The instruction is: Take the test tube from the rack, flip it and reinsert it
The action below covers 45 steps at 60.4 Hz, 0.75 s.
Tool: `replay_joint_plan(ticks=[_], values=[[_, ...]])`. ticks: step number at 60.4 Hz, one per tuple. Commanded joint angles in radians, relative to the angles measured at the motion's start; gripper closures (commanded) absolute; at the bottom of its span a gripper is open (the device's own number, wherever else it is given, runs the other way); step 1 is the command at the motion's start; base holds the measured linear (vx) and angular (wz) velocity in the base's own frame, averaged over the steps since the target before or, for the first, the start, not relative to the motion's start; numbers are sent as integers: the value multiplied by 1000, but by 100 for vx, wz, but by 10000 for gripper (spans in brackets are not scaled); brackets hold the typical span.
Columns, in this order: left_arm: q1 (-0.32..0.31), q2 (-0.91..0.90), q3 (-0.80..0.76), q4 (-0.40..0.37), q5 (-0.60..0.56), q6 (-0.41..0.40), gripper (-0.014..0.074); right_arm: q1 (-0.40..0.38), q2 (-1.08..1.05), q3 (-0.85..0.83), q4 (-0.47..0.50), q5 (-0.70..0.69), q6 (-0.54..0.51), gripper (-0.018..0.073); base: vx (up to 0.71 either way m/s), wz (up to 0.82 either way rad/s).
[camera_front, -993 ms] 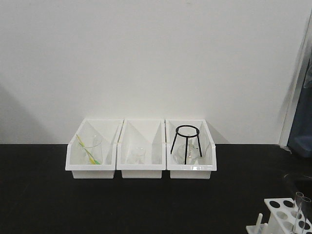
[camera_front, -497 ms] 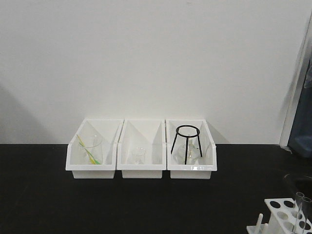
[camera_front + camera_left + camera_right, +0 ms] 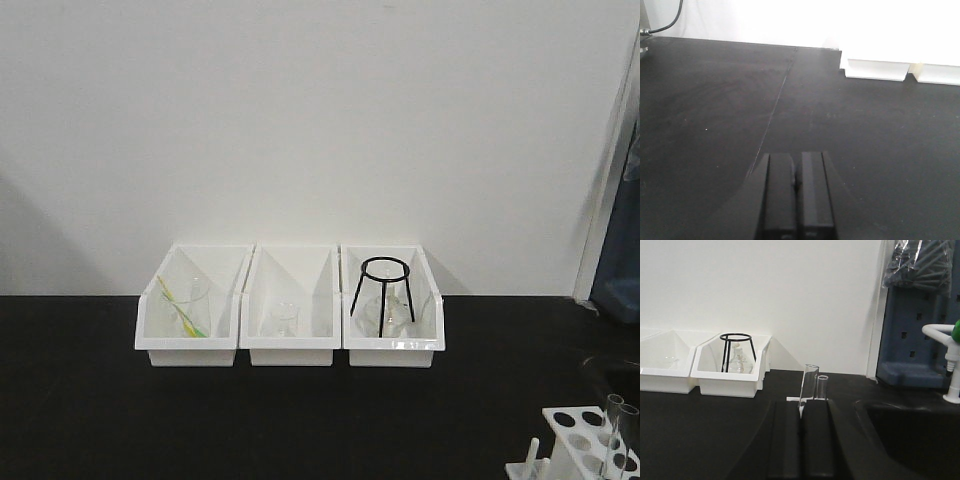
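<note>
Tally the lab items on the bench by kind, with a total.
White bins: 3
Test tubes: 2
Test-tube rack: 1
Black tripod stand: 1
Total: 7, not counting the glassware inside the bins, too faint to count.

1. Three white slanted bins stand side by side on the black table (image 3: 80,400), against a white wall (image 3: 320,120).
2. The left bin (image 3: 190,340) holds a clear beaker (image 3: 185,298) with a yellow-green stick (image 3: 182,310) leaning in it.
3. The middle bin (image 3: 290,340) holds a small clear beaker (image 3: 284,320).
4. The right bin (image 3: 393,345) holds a black wire tripod stand (image 3: 383,290) over a clear flask (image 3: 390,315).
5. In the right wrist view, a blue pegboard (image 3: 920,340) stands at the right, with a bag of dark items (image 3: 922,262) hanging at its top.
6. A white tap with a green knob (image 3: 950,360) rises beside a dark sink (image 3: 912,435).
7. A black cable (image 3: 665,22) shows at the far left corner in the left wrist view.
</note>
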Motion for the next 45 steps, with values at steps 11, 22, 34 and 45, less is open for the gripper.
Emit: replay_joint_plan(ticks=[11, 22, 34, 45], values=[[-4, -3, 2, -4, -88, 0, 603, 15, -34, 2, 2, -2, -38, 571, 0, 0], [-4, -3, 2, -4, -88, 0, 603, 15, -33, 2, 2, 0, -38, 571, 0, 0], [-4, -3, 2, -4, -88, 0, 603, 15, -33, 2, 2, 0, -38, 571, 0, 0], [-4, -3, 2, -4, -88, 0, 603, 15, -33, 2, 2, 1, -38, 571, 0, 0]])
